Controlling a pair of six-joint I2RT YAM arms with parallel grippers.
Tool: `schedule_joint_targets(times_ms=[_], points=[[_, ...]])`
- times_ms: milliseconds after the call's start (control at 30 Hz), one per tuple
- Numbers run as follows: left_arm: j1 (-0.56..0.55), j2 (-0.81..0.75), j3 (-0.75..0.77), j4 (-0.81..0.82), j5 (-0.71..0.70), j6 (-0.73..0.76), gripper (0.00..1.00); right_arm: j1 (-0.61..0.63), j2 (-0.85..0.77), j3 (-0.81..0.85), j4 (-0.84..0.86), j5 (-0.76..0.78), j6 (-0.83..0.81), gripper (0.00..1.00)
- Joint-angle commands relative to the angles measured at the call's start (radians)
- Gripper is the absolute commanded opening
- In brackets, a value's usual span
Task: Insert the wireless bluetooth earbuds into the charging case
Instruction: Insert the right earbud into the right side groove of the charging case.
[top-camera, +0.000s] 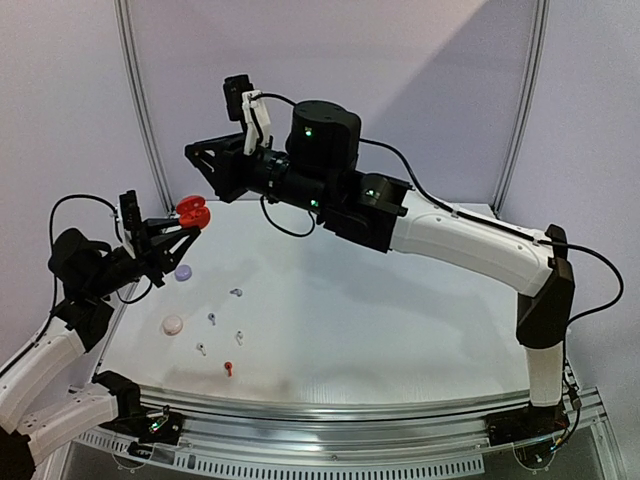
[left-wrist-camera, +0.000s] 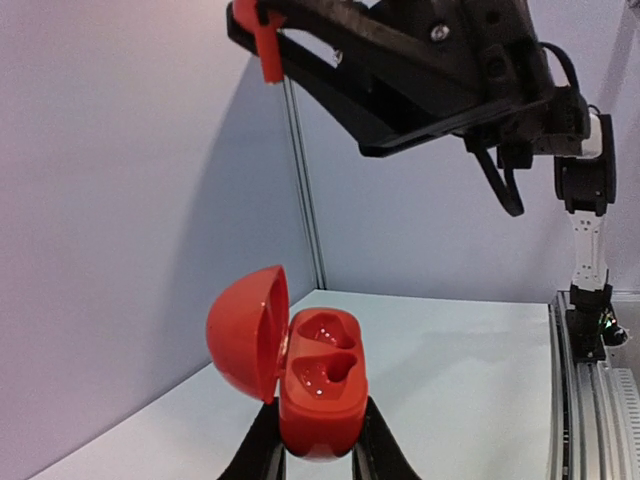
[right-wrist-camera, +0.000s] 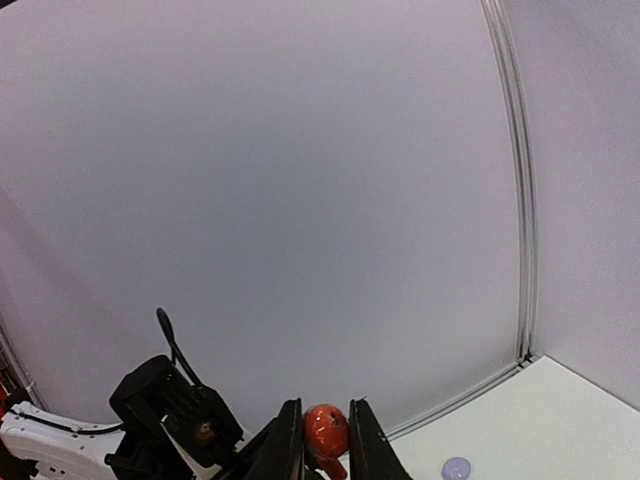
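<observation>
Now, one red earbud (left-wrist-camera: 266, 47) sits pinched in your right claw (right-wrist-camera: 325, 425), up over the open red case (left-wrist-camera: 318, 385); your left claw (left-wrist-camera: 318, 445) clamps that case off the bench (top-camera: 400, 320), sockets exposed to receive it, I judge; other earbuds (top-camera: 228, 368) lie below.

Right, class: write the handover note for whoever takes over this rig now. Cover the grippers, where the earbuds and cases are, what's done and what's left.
Left gripper: shut on the open red case, held off the table; both sockets empty.
Right gripper: shut on a red earbud, higher than the case.
On the table: second red earbud, two white earbuds, two lilac-grey earbuds, lilac case, white case.
Done: nothing seated.
Left: all six earbuds.
</observation>
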Motion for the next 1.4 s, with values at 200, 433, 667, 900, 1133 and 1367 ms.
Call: schedule_joint_targets(times_ms=[200,433,667,900,1133,1367], points=[[-0.014,0.009,0.045,0.111,0.024,-0.097,0.00,0.027,0.006,-0.070,0.131,-0.133,-0.047,0.00],[-0.013,0.002,0.052,0.128,0.048,-0.108,0.00,0.027,-0.013,-0.123,0.148,-0.098,-0.034,0.00],[-0.014,-0.002,0.059,0.124,0.058,-0.086,0.00,0.028,-0.034,-0.167,0.160,-0.073,-0.025,0.00],[-0.014,-0.001,0.060,0.120,0.081,-0.098,0.00,0.028,-0.062,-0.207,0.172,-0.057,-0.017,0.00],[-0.013,0.004,0.060,0.114,0.085,-0.093,0.00,0.028,-0.114,-0.252,0.176,-0.033,-0.040,0.00],[-0.013,0.005,0.063,0.129,0.103,-0.110,0.00,0.027,-0.114,-0.267,0.174,-0.034,-0.037,0.00]])
